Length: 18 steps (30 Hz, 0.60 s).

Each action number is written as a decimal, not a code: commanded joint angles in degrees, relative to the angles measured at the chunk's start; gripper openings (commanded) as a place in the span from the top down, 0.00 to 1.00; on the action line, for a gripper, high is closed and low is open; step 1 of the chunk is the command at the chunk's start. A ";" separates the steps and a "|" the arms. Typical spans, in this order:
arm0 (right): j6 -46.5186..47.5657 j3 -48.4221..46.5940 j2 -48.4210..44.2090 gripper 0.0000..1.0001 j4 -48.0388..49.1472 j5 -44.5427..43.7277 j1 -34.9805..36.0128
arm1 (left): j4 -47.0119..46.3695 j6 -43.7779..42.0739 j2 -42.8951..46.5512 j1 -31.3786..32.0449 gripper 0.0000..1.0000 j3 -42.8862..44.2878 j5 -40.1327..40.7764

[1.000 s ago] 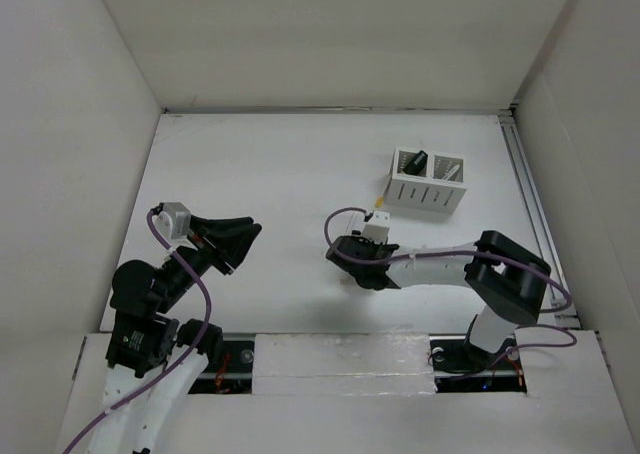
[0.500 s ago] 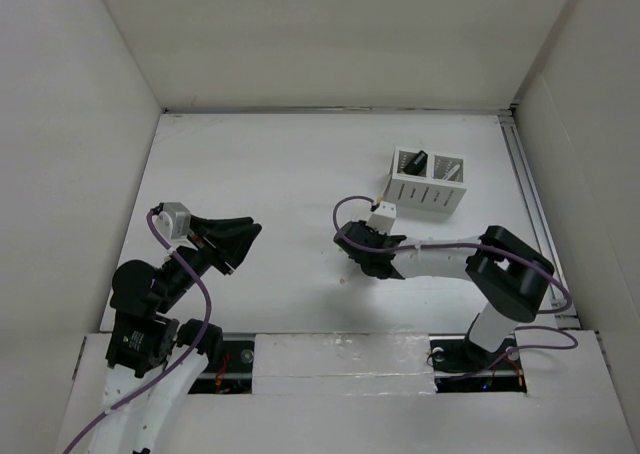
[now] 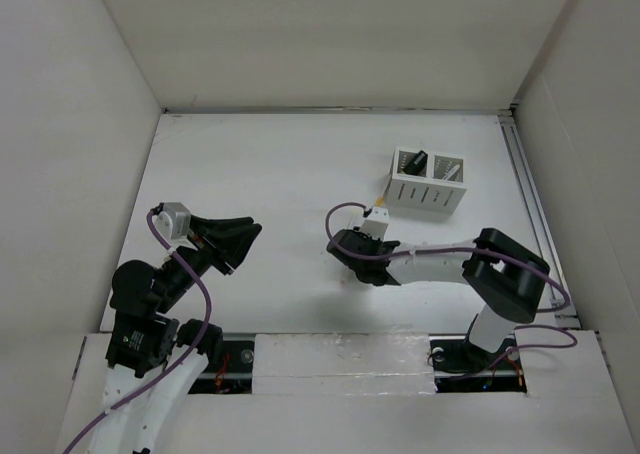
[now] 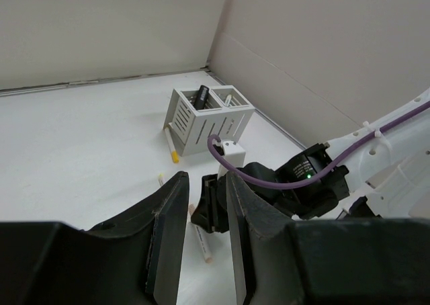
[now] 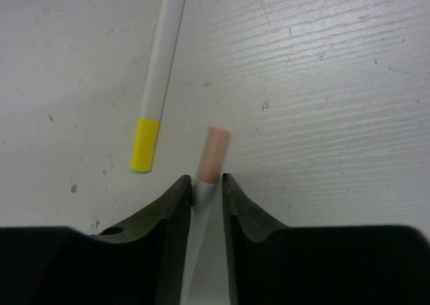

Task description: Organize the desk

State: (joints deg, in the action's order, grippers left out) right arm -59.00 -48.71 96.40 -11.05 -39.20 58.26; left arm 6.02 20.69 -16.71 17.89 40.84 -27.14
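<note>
The pink pen (image 5: 213,154) is lying just below the right gripper's fingertips, not yet held, low on the desk (image 3: 260,164), mid-right, probably to be carried to the holder (image 3: 428,181) beyond. The left gripper (image 4: 205,184) is parked near left, narrowly parted and empty.

This is looking like a robotics lab test cell, not a real office: tall white wall panels (image 3: 80,124) are boxing in a matte white desk (image 3: 260,174) with a metal rail (image 3: 530,194) along one side, the left arm (image 3: 150,294) and the right arm (image 3: 500,274) (purple cables (image 4: 396,120) trailing from both) are sitting bolted at its near edge, and a few small props are lying on it, a slotted pen holder (image 3: 428,182) and a pink-capped pen (image 5: 213,154).
</note>
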 commanded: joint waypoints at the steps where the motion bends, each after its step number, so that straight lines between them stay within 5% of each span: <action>1: -0.68 -1.38 2.56 0.74 -2.93 1.14 0.63 | -2.68 0.41 -0.43 -0.22 0.74 -0.06 -1.25; 9: 0.38 -1.22 1.52 0.97 -2.14 0.09 0.01 | -2.51 0.23 -0.17 -0.22 0.74 -0.06 -0.99; 18: 2.13 0.90 -14.65 1.00 -2.13 -4.13 0.01 | -2.94 0.58 -0.08 -0.22 0.74 -0.23 -1.16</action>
State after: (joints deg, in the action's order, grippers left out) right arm -58.30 -47.46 88.86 -13.56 -40.56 58.19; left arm 5.82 20.69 -16.71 17.89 40.84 -27.22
